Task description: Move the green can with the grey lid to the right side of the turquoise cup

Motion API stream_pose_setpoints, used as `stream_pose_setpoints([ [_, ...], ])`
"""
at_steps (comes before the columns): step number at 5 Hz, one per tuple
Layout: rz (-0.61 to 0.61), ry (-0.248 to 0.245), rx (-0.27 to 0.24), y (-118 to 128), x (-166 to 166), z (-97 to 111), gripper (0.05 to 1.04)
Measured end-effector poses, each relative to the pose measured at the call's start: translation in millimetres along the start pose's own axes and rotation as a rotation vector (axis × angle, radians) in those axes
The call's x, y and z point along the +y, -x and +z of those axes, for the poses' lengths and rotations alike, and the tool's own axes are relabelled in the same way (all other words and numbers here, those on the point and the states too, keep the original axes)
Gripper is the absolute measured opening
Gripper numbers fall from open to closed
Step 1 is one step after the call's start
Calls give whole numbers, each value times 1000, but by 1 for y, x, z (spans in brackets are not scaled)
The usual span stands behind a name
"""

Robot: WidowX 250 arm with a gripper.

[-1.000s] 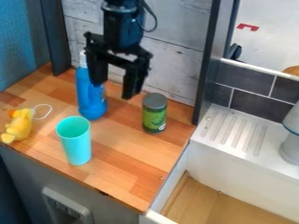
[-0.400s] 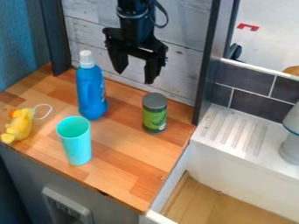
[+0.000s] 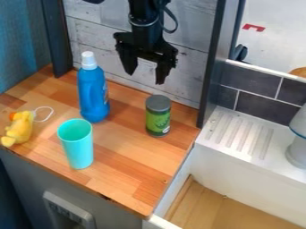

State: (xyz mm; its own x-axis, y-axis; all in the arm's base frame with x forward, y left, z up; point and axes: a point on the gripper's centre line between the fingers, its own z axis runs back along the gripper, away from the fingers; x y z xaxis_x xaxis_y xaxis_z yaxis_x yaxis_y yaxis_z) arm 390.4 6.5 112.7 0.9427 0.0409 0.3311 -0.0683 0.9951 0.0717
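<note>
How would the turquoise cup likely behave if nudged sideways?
The turquoise cup would probably tip fairly easily, being tall and narrow for its base. Its smooth sides look stiff, so a push would likely tilt or slide it rather than dent it. If toppled, its rounded wall could let it roll.

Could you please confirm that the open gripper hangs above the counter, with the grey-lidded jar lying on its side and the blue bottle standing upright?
Not quite: the camera view shows the grey-lidded jar standing upright too. The blue bottle does stand upright, and the open gripper does hang above the counter.
</note>
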Motion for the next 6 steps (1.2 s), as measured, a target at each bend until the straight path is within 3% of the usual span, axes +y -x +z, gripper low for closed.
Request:
stream_pose_setpoints([
  [1,24,7,-24,-12,-2,-8,1009],
  [3,36,30,20,-21,-10,-34,1009],
  [6,37,44,43,-18,-31,-45,1008],
])
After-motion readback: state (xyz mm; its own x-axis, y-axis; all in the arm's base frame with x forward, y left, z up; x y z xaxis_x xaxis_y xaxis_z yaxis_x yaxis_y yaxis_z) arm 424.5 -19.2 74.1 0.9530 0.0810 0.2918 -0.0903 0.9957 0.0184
